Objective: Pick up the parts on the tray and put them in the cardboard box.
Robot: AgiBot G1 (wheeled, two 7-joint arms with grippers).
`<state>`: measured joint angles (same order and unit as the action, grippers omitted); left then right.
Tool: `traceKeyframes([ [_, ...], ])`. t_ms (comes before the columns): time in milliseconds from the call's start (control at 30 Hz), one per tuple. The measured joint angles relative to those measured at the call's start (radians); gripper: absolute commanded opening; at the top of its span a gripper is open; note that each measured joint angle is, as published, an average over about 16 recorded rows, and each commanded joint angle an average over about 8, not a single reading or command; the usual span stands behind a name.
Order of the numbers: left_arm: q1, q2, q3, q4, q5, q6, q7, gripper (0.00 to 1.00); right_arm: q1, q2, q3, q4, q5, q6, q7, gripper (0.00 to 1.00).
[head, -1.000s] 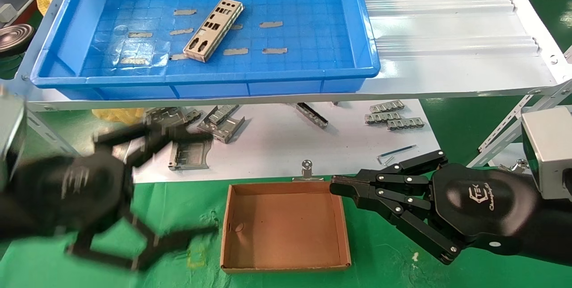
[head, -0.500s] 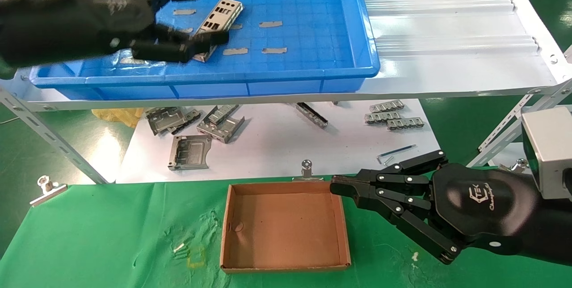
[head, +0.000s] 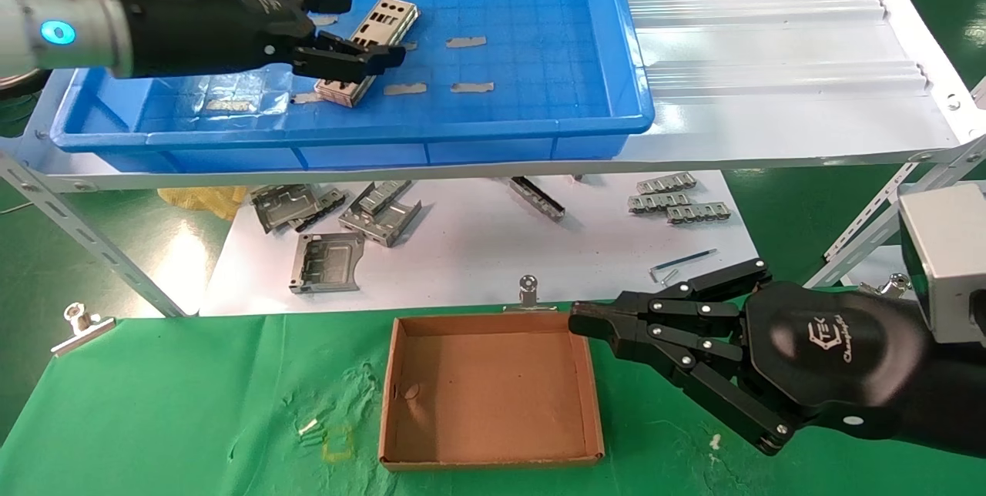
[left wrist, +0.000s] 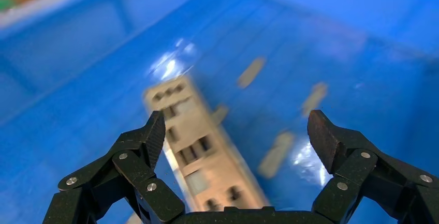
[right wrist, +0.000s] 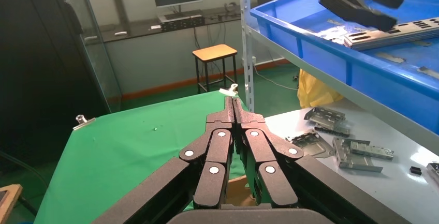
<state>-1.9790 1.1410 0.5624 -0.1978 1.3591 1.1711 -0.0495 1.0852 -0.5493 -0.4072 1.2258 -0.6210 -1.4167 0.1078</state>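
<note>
Sitting nearest on the green cloth, the cardboard box (head: 491, 390) is bare inside, its low walls whole except where the right gripper (head: 579, 322) overlaps its far right corner. That gripper's fingers are pressed together with nothing between them; the right wrist view shows the two tips meeting in a point (right wrist: 232, 101). Its arm runs off the right edge of the head view.

Beyond the box lies a white sheet (head: 477, 257) with bent grey brackets (head: 326, 261) scattered on it; the far ones are partly hidden under the shelf edge.

Higher and farther stands the tray (head: 493, 130) on the shelf, its far rim cut off by the top of the head view. One part (head: 381, 18) lies aslant on its floor among short grey tape strips (head: 467, 41). The left gripper (head: 368, 28) hangs over the part's near half, fingers spread wide, one to each side of the plate, and hides its middle. The left wrist view is blurred: the part (left wrist: 202, 146) shows between the open fingers (left wrist: 155, 133), but whether they touch it cannot be told.
</note>
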Motion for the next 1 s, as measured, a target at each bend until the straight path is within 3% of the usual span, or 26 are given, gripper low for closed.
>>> traceKeyframes([
  [333,-0.04,0.078,0.016,0.133,0.033,-0.14,-0.016,1.0,0.0,0.0,0.0,0.0,0.0,0.0,0.0,0.0],
  [700,-0.047,0.101,0.008,0.177,0.021,-0.151,-0.032,0.99,0.0,0.0,0.0,0.0,0.0,0.0,0.0,0.0],
  [733,-0.047,0.102,0.007,0.179,0.02,-0.149,-0.034,0.91,0.0,0.0,0.0,0.0,0.0,0.0,0.0,0.0],
  [967,-0.05,0.106,0.004,0.191,0.016,-0.141,-0.046,0.05,0.0,0.0,0.0,0.0,0.0,0.0,0.0,0.0],
  [1000,-0.051,0.107,0.004,0.193,0.016,-0.14,-0.048,0.0,0.0,0.0,0.0,0.0,0.0,0.0,0.0,0.0],
])
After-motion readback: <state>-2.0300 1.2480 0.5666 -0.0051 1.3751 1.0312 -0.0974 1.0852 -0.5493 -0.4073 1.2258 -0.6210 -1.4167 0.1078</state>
